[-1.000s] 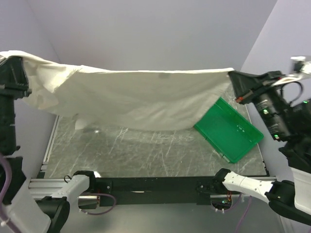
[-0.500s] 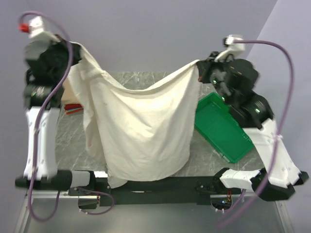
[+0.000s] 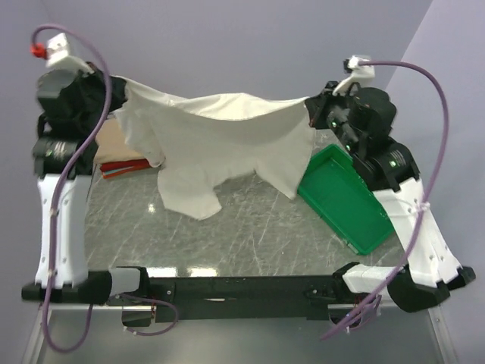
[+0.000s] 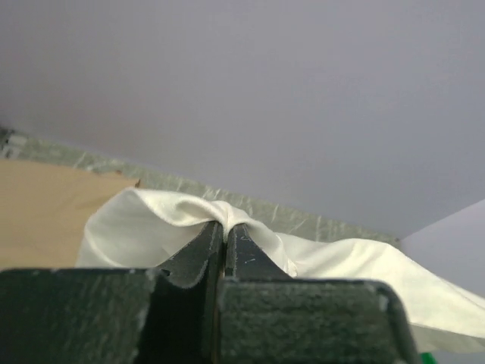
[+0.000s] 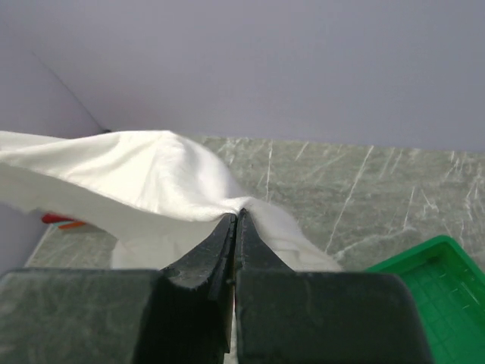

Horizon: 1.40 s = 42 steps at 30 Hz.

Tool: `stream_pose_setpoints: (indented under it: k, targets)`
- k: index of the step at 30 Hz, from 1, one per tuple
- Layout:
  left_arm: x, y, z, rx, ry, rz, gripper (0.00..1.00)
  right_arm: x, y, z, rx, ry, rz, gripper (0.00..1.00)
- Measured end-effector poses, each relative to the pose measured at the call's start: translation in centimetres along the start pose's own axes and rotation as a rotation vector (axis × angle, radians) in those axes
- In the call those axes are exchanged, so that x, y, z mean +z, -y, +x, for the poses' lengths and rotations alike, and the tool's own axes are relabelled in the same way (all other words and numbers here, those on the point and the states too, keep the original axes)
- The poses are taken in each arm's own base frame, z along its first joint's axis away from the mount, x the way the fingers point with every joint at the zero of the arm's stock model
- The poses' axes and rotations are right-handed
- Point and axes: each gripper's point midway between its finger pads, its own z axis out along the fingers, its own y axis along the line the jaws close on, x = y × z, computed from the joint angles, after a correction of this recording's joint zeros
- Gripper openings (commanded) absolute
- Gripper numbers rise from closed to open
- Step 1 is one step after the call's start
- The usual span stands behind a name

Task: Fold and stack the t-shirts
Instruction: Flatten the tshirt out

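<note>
Tabletop (image 3: 258,227) of grey, pale-veined, scratched stone fills the middle of the overhead view, with plain lilac-grey walls (image 3: 242,45) behind it and at the right. At the far left a tan shirt (image 3: 114,140) lies on it, with a red shirt (image 3: 121,165) showing at its near edge. At the right sits a green tray (image 3: 341,199), turned at an angle.

The left gripper (image 3: 115,82) is raised at the far left, its jaws pinched tight on one corner of the cream shirt (image 3: 227,136). The right gripper (image 3: 309,106), raised at the far right, is clamped just as tightly on the other corner.

Half a second ago the cloth hung long, with its hem down at the near rail. Now it is farther back, and the hem reaches only over the table's middle.

The shirt's long axis runs left to right between the grippers, with the top edge nearly level. Its loose body points down and toward the near side, lowest left of centre.
</note>
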Motion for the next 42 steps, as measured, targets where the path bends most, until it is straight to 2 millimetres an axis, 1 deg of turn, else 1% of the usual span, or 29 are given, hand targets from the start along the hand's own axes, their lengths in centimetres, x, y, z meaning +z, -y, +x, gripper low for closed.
stream_pose_setpoints:
  k: [3, 5, 6, 8, 10, 12, 15, 17, 19, 21, 23, 24, 25, 26, 27, 28, 30, 31, 32, 33, 34, 35, 36, 37, 38, 39, 40, 41, 42]
  targets:
    - [-5.8, 1.8, -4.0, -0.003, 0.127, 0.063, 0.01, -2.9, 0.0, -2.0, 0.013, 0.068, -0.022, 0.0]
    - [-9.6, 3.0, -6.5, -0.004, 0.212, 0.107, 0.01, -5.1, 0.0, -3.7, 0.024, 0.127, -0.038, 0.0]
    - [-11.8, 3.6, -7.8, -0.005, 0.257, 0.129, 0.01, -6.6, 0.0, -4.7, 0.032, 0.167, -0.049, 0.0]
    - [-15.2, 4.4, -9.6, -0.003, 0.324, 0.162, 0.01, -9.0, 0.0, -6.2, 0.041, 0.223, -0.067, 0.0]
    - [-19.1, 5.1, -11.4, -0.001, 0.396, 0.191, 0.01, -11.6, 0.0, -7.6, 0.048, 0.283, -0.09, 0.0]
    - [-22.5, 5.6, -13.0, 0.002, 0.463, 0.216, 0.01, -13.4, 0.0, -8.5, 0.052, 0.32, -0.106, 0.0]
    - [-26.2, 6.0, -14.3, 0.004, 0.535, 0.241, 0.01, -17.0, -0.1, -10.6, 0.058, 0.406, -0.139, 0.0]
    - [-27.9, 6.2, -14.8, 0.004, 0.567, 0.257, 0.01, -18.6, -0.1, -11.7, 0.06, 0.449, -0.157, 0.0]
    - [-28.9, 6.3, -14.9, 0.004, 0.585, 0.269, 0.01, -19.4, -0.3, -12.5, 0.059, 0.474, -0.168, 0.0]
    - [-28.8, 6.4, -14.8, 0.003, 0.594, 0.279, 0.01, -19.3, -0.4, -12.8, 0.058, 0.478, -0.17, 0.0]
    - [-27.2, 6.3, -14.3, 0.001, 0.574, 0.28, 0.01, -18.3, -0.6, -12.9, 0.054, 0.468, -0.164, 0.0]
    - [-26.3, 6.3, -14.0, 0.0, 0.561, 0.277, 0.0, -17.3, -0.7, -13.0, 0.053, 0.461, -0.158, 0.0]
    - [-24.6, 6.0, -13.3, 0.002, 0.535, 0.267, 0.01, -15.9, -0.9, -12.9, 0.049, 0.448, -0.15, 0.0]
    - [-22.3, 5.6, -12.4, 0.003, 0.494, 0.247, 0.0, -14.1, -1.0, -12.6, 0.045, 0.427, -0.137, 0.0]
    - [-20.0, 5.3, -11.7, 0.004, 0.464, 0.231, 0.0, -11.8, -1.0, -11.9, 0.038, 0.394, -0.119, 0.0]
    - [-17.1, 4.8, -10.5, 0.005, 0.414, 0.205, 0.01, -9.8, -0.8, -11.3, 0.032, 0.367, -0.101, 0.0]
    - [-10.1, 3.3, -7.3, 0.01, 0.297, 0.143, 0.0, -4.3, -0.5, -9.2, 0.016, 0.294, -0.073, 0.0]
    - [-6.3, 2.2, -5.1, 0.013, 0.225, 0.106, 0.0, -0.8, -0.2, -7.4, 0.007, 0.239, -0.058, 0.0]
    - [-2.2, 0.9, -2.4, 0.016, 0.143, 0.064, 0.0, 2.2, 0.4, -5.6, 0.0, 0.19, -0.043, 0.0]
    - [1.4, -0.4, 0.4, 0.019, 0.068, 0.026, 0.12, 5.0, 1.0, -3.7, -0.003, 0.14, -0.03, 0.0]
    - [4.3, -1.8, 3.0, 0.024, -0.003, -0.01, 0.24, 8.0, 1.4, -1.4, -0.008, 0.081, -0.025, 0.0]
    - [7.7, -3.8, 6.8, 0.029, -0.1, -0.057, 0.5, 11.5, 2.4, 2.0, -0.011, -0.001, -0.01, 0.09]
    - [10.1, -5.4, 9.9, 0.038, -0.174, -0.095, 0.59, 14.2, 3.2, 4.9, -0.009, -0.07, 0.001, 0.41]
    - [12.4, -7.3, 13.5, 0.037, -0.26, -0.139, 0.65, 16.9, 4.2, 8.3, -0.002, -0.153, 0.014, 0.57]
    - [13.8, -8.7, 16.0, 0.035, -0.318, -0.169, 0.69, 19.2, 5.1, 11.3, -0.002, -0.23, 0.026, 0.68]
    - [15.0, -10.2, 18.9, 0.035, -0.391, -0.206, 0.71, 21.4, 6.1, 14.0, 0.005, -0.296, 0.036, 0.75]
    - [15.5, -11.2, 20.7, 0.032, -0.439, -0.231, 0.72, 23.3, 6.9, 16.2, 0.013, -0.349, 0.045, 0.76]
    - [15.9, -12.0, 22.5, 0.032, -0.484, -0.25, 0.78, 24.6, 7.7, 18.0, 0.013, -0.391, 0.054, 0.77]
    - [15.8, -12.5, 23.4, 0.033, -0.513, -0.263, 0.81, 25.5, 8.4, 19.7, 0.017, -0.428, 0.066, 0.77]
